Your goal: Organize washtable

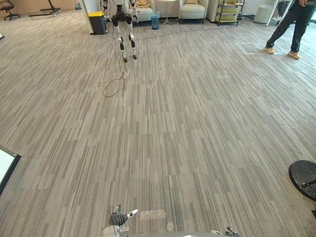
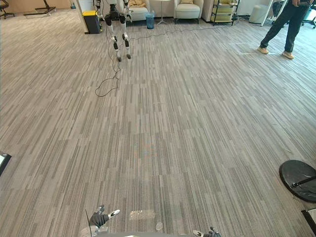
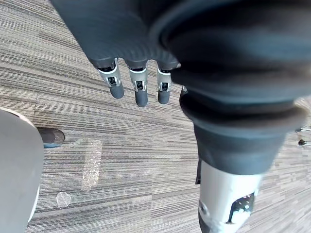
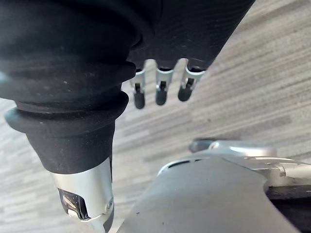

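My left hand hangs low at the near edge of the eye views, over grey striped carpet. In the left wrist view its fingers hang straight and loose above the carpet with nothing in them. My right hand sits at the near edge further right. The right wrist view has its fingers relaxed too, holding nothing, with bare carpet beyond them.
A white board lies at the left and a black round base at the right. A pale tape patch marks the carpet near me. Far back are another robot's legs, a yellow-topped bin, armchairs and a standing person.
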You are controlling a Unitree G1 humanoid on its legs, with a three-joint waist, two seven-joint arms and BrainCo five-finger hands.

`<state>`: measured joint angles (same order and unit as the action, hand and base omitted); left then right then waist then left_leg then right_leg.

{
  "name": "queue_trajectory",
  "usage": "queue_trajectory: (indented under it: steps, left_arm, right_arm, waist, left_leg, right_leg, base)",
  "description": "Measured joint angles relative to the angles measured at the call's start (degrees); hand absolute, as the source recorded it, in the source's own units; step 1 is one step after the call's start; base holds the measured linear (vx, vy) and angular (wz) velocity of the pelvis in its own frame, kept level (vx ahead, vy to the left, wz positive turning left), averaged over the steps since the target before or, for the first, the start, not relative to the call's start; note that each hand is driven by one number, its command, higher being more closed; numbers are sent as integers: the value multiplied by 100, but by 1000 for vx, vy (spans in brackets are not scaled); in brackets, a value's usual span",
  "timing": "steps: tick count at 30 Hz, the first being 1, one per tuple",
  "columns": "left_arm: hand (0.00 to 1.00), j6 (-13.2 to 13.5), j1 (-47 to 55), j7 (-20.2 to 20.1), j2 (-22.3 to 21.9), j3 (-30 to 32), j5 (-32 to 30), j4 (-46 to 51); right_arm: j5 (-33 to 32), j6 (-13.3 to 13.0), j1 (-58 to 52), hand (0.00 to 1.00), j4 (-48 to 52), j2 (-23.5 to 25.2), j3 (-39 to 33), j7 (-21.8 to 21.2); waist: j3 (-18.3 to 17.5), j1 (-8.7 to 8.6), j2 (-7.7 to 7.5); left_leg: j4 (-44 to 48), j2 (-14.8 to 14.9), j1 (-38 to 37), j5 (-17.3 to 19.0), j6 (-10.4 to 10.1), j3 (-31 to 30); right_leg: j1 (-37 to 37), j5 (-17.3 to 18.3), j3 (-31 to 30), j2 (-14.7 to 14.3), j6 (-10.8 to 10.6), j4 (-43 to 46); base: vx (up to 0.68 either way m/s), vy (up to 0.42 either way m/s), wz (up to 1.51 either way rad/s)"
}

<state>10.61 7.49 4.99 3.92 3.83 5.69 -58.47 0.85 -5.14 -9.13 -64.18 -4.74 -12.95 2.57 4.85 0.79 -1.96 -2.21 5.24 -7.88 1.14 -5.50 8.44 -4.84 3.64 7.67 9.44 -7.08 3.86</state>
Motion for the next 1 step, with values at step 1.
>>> queue_trajectory:
  steps: [1]
  left_arm:
    - [0,4,0,2,19,-44,27,2]
  right_arm:
    - [-2,0,-16,0,0,3,0,0]
  waist:
    - [-4,0,-9]
  left_leg:
    - [-1,-4,2,0,0,-1]
  right_leg:
    - [0,-1,0,3,-1,-2]
  base:
    - [0,0,0]
